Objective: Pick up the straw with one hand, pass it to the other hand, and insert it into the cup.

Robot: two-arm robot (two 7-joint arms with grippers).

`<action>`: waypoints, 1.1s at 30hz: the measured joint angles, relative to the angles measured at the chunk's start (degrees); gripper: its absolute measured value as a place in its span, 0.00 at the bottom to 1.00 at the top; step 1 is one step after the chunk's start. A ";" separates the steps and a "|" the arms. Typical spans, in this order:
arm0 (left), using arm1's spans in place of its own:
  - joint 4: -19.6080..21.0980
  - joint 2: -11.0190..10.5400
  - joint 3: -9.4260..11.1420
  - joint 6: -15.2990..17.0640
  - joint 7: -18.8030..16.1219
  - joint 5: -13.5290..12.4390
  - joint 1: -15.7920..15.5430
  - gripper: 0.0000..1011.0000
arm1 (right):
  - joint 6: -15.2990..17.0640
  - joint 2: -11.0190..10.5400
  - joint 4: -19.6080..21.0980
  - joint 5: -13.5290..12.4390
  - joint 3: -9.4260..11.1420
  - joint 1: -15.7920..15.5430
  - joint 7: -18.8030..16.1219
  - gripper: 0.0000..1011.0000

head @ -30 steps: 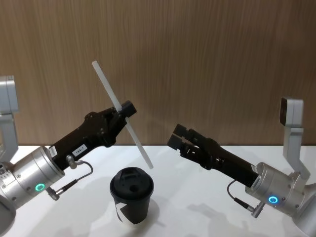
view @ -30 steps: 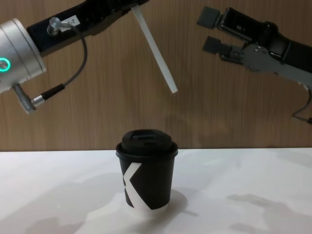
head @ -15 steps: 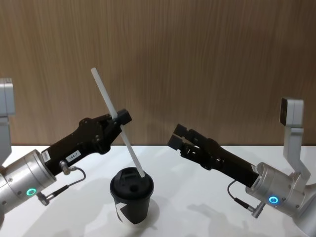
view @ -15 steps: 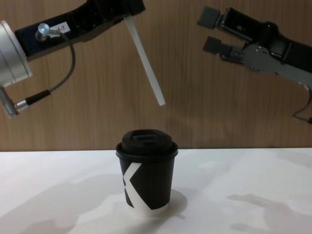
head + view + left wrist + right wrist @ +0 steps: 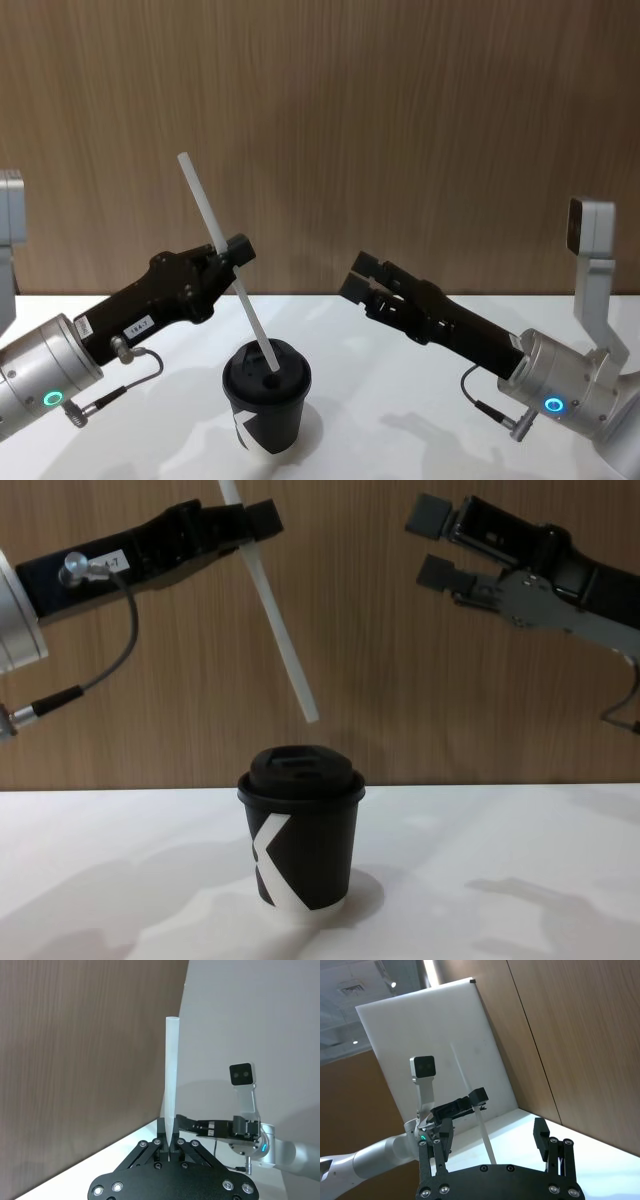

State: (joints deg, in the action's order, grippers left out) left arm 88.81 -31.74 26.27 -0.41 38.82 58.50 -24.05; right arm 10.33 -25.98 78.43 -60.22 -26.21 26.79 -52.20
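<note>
The white straw (image 5: 203, 206) (image 5: 281, 642) is tilted, its top leaning away from the cup, with my left gripper (image 5: 228, 252) (image 5: 250, 518) shut on its middle. In the chest view its lower tip hangs a little above the lid of the black cup (image 5: 266, 398) (image 5: 300, 852); in the head view the tip overlaps the lid. The cup stands upright on the white table (image 5: 400, 400). The left wrist view shows the straw (image 5: 171, 1070) rising from between the left gripper's (image 5: 169, 1130) fingers. My right gripper (image 5: 358, 275) (image 5: 432, 542) (image 5: 492, 1131) is open and holds nothing, up in the air to the right of the cup.
A wood-panelled wall (image 5: 400, 120) rises right behind the table. White table surface (image 5: 500, 860) spreads on both sides of the cup.
My left gripper has come down and drawn back to the left with the straw, bringing its lower tip closer to the lid. The right arm has stayed still.
</note>
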 joint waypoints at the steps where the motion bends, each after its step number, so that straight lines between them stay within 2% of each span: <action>1: -0.12 -0.04 -0.04 0.06 -0.14 -0.04 0.09 0.01 | 0.00 0.00 0.00 0.00 0.00 0.00 0.00 0.99; 17: -2.63 0.71 -0.27 0.25 -0.96 -0.84 0.16 0.01 | 0.00 0.00 0.00 0.01 0.00 0.00 0.00 0.99; 33: -5.61 2.52 -0.03 -0.29 0.33 -1.58 -0.98 0.01 | 0.00 0.00 0.00 0.01 0.00 0.00 0.00 0.99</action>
State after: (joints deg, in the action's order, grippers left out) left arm 83.20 -29.22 26.24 -0.70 39.15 56.91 -25.03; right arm 10.33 -25.98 78.43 -60.21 -26.21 26.79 -52.20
